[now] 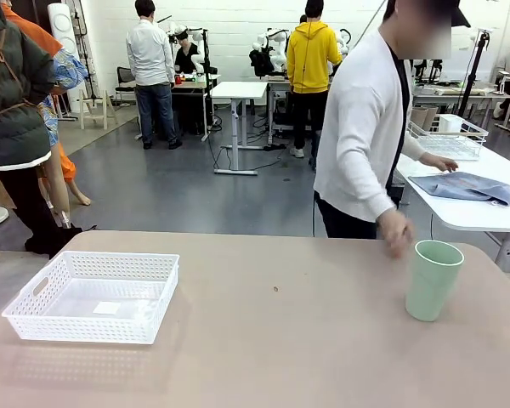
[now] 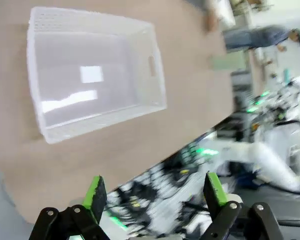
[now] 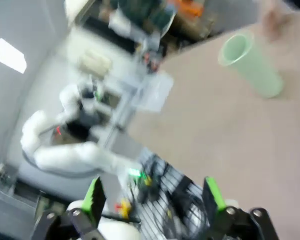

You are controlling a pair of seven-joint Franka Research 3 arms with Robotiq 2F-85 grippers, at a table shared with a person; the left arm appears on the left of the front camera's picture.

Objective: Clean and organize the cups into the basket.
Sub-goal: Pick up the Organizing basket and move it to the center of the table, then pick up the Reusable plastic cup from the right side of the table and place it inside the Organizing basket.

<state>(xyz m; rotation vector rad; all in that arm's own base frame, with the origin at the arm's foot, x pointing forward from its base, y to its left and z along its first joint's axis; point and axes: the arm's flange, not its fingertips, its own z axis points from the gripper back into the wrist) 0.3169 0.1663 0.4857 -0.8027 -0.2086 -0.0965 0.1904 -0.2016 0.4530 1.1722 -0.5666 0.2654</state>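
Cup (image 3: 252, 67) seemingly well beyond right gripper (image 3: 152, 194)

The scene is lit brightly and evenly from overhead, so that only a soft, pale shadow is cast on the table (image 1: 272, 340) on the near side of the basket (image 1: 93, 327). In the front view the person's hand (image 1: 397, 231) by the mint cup (image 1: 432, 280) is smeared by motion, while the rest is rendered sharply. Both wrist views are heavily blurred and bowed at the edges, white glare is seen on the basket's clear bottom, and the left gripper's green pads (image 2: 95, 192) are rendered fairly crisp.
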